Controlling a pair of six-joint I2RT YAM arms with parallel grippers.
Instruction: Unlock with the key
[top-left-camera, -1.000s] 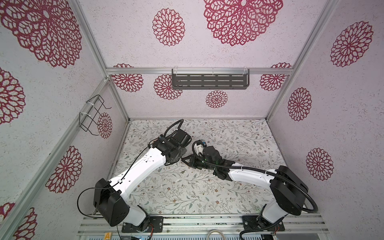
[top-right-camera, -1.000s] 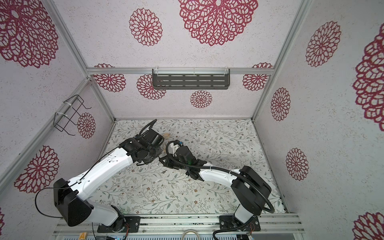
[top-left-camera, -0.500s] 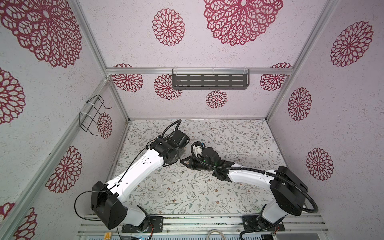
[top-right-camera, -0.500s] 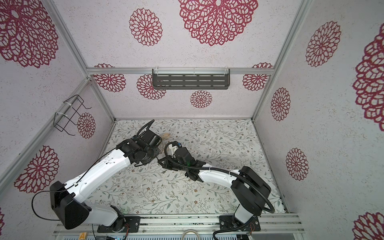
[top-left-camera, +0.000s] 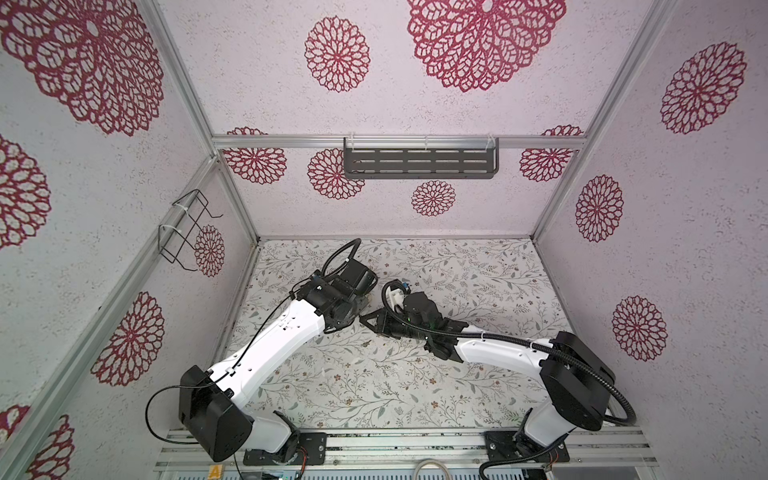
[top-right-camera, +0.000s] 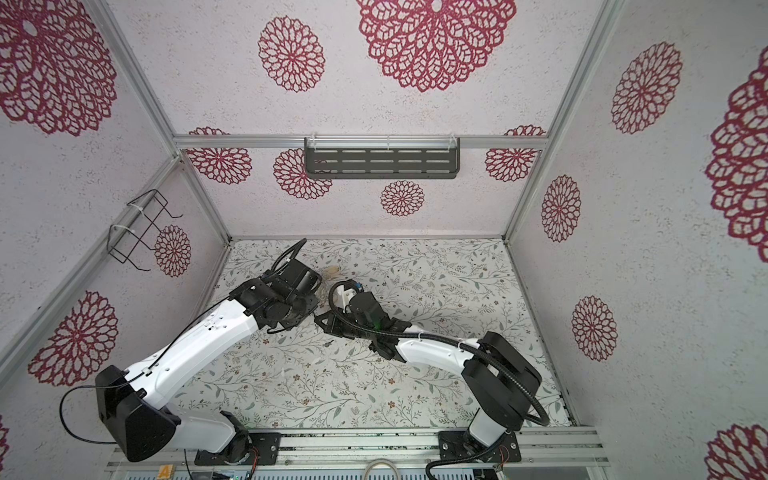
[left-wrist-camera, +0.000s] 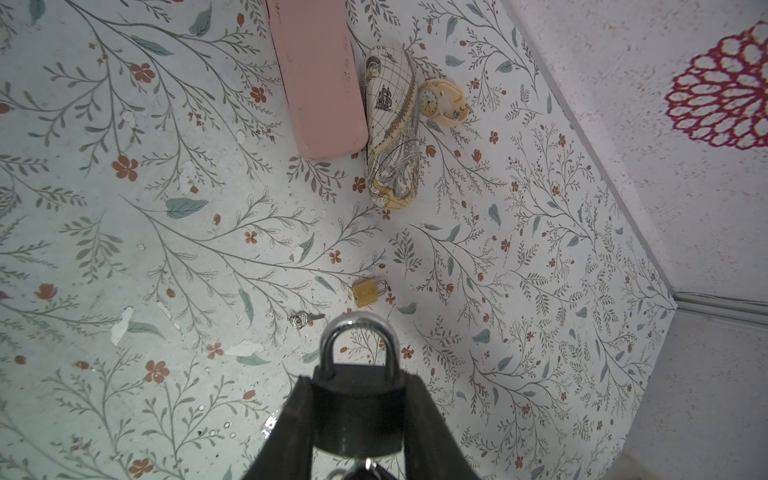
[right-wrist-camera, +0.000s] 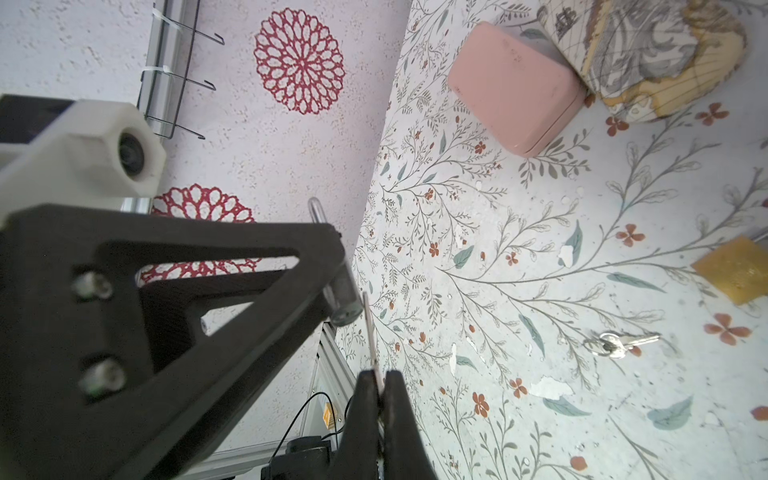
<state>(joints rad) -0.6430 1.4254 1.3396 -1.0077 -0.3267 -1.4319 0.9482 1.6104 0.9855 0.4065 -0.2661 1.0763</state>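
Left end effector (left-wrist-camera: 357, 384) grasps a black padlock with silver shackle (left-wrist-camera: 358, 419) above the floral worktop (left-wrist-camera: 124, 257). Right end effector (right-wrist-camera: 378, 378) pinches a thin silver key (right-wrist-camera: 370, 332), its tip at that padlock's underside.

Top views look down; wrist views share a pink case (left-wrist-camera: 320, 83).
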